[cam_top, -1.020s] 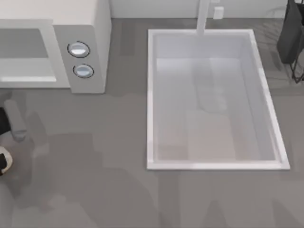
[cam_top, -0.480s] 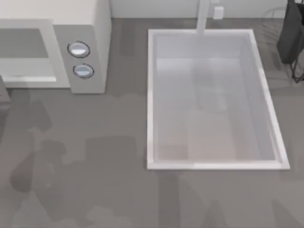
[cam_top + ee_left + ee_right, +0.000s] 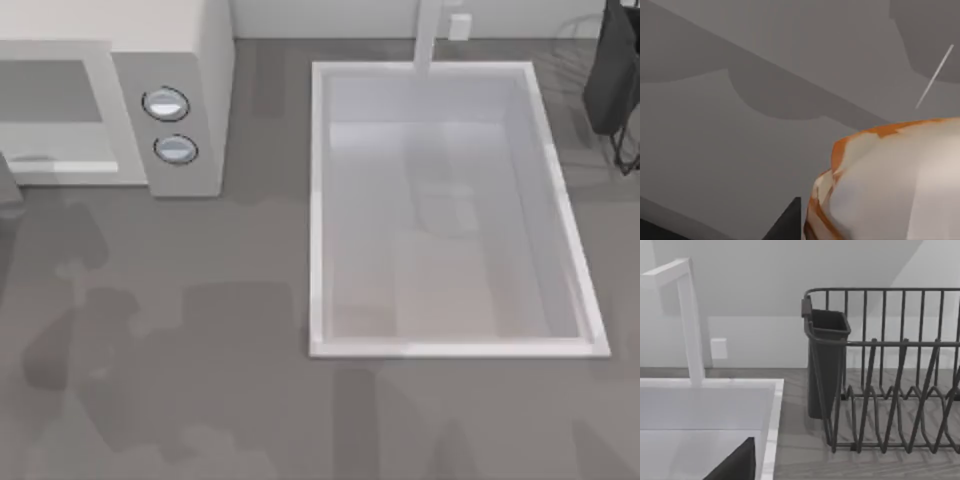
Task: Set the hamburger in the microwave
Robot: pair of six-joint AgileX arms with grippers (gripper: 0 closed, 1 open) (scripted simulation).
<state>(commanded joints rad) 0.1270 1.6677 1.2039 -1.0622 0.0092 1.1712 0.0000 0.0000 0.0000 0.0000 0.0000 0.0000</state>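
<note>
Hamburger [image 3: 890,185] sits right up against my left wrist cam, a dark claw tip beside it, but can't tell if it's gripped; left arm slid off the tabletop's left edge twd the microwave [image 3: 110,100] since a sec ago, so insertion looks close.

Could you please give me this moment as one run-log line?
left gripper: beside hamburger, grip unclear | microwave: top view's left | right gripper: by sink, dish rack

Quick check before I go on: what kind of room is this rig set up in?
Most likely a simulated kitchen counter: a white microwave with two knobs, a sink with its faucet, and a dark dish rack.
</note>
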